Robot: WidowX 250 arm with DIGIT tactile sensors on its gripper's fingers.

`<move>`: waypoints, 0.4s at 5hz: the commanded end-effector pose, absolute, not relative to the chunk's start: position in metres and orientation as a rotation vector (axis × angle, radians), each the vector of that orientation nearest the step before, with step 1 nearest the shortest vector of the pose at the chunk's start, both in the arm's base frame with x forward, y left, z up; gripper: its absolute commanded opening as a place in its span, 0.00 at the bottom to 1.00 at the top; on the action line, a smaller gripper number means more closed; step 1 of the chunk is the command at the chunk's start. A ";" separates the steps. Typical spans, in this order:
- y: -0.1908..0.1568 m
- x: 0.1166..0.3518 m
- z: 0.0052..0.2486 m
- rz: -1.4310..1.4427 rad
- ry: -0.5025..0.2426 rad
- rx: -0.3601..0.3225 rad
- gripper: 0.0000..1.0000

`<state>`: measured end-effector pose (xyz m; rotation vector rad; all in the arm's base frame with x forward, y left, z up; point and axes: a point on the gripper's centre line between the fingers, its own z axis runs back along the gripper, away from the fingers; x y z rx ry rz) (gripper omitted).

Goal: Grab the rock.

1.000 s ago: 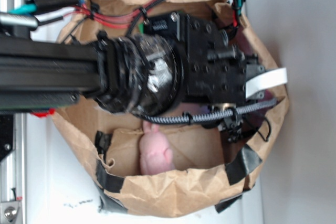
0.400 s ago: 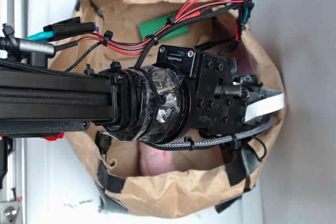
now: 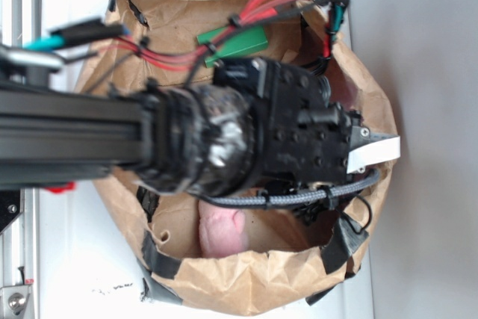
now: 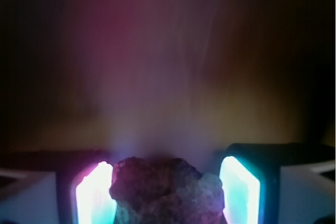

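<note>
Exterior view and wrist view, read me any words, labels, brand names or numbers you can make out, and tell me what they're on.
No text can be read in either view.
Exterior view: the black gripper housing is motion-blurred, so any marking on it is illegible; the brown paper bag, green block and pink plush show no print.
Wrist view: only the rock between the glowing finger pads, with no lettering.
</note>
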<state>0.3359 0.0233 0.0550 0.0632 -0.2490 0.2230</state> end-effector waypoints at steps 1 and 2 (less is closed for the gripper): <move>0.028 0.310 0.145 0.028 -0.142 0.040 0.00; 0.015 0.296 0.176 0.006 -0.094 0.094 0.00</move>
